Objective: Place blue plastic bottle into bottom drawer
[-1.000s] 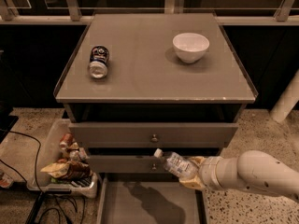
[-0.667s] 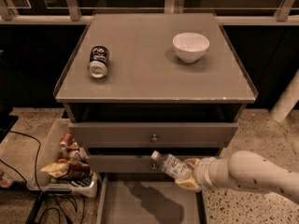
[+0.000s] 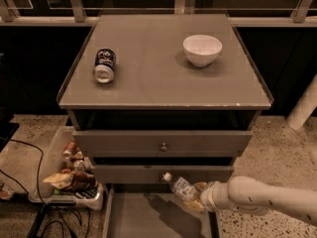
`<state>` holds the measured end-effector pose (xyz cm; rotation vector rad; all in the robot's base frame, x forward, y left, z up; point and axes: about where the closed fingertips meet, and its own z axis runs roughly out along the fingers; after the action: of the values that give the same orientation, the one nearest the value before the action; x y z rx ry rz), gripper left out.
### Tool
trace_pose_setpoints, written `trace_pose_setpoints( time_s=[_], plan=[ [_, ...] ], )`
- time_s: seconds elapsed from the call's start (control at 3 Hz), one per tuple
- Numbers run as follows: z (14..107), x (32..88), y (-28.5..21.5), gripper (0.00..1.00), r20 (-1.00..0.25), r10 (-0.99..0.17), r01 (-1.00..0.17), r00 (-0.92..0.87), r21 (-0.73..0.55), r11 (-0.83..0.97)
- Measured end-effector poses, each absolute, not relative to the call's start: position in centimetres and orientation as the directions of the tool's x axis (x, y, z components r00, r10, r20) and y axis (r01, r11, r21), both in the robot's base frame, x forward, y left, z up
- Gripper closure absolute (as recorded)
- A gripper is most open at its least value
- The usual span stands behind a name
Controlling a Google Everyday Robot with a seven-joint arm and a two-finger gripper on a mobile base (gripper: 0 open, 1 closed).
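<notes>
The blue plastic bottle is clear with a white cap and a pale label. It is held tilted, cap up and to the left, in front of the middle drawer and above the bottom drawer, which is pulled out as a shallow grey tray. My gripper comes in from the right on a white arm and is shut on the bottle's lower end, over the tray's right side.
On the cabinet top lie a dark blue-and-silver can on its side and a white bowl. A bin of snack packs stands on the floor to the left, with black cables nearby. A white post stands at right.
The arm has moved a little left and down with the bottle, which now sits lower in front of the middle drawer.
</notes>
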<state>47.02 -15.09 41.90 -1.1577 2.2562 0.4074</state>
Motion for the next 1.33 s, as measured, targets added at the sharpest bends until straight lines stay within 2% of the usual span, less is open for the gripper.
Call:
trace_pose_setpoints(
  time_s=[0.67, 1.33],
  plan=[
    [32.9, 47.1, -15.9, 1.0, -0.594, -0.645, -0.811, -0.481, 0.02, 0.585],
    [29.1, 47.2, -14.5, 1.0, -0.55, -0.654, -0.797, -0.519, 0.034, 0.604]
  ],
)
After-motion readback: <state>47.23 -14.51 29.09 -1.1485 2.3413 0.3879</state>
